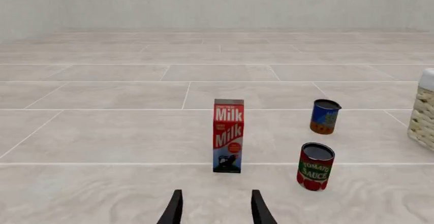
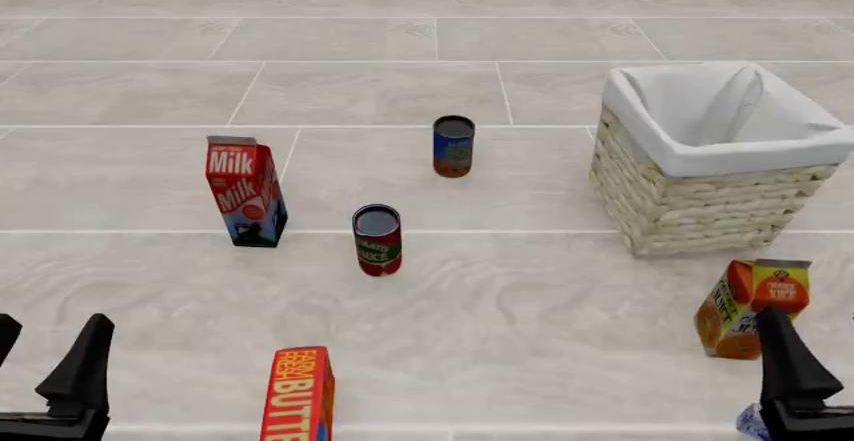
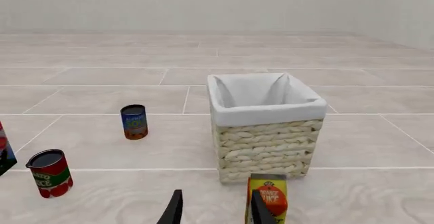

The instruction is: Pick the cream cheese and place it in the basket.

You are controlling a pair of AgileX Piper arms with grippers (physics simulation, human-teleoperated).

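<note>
The basket, pale wicker with a white cloth lining, stands at the right of the front view and is empty; it also shows in the right wrist view. A sliver of light-blue and white at the bottom right edge may be the cream cheese; it is mostly hidden beside my right gripper. In the right wrist view the right gripper is open and empty, well short of the basket. My left gripper is at the bottom left, open and empty.
A milk carton, a tomato sauce can and a blue can stand left of the basket. A red-orange butter box lies near the front. An orange juice carton stands just ahead of the right gripper.
</note>
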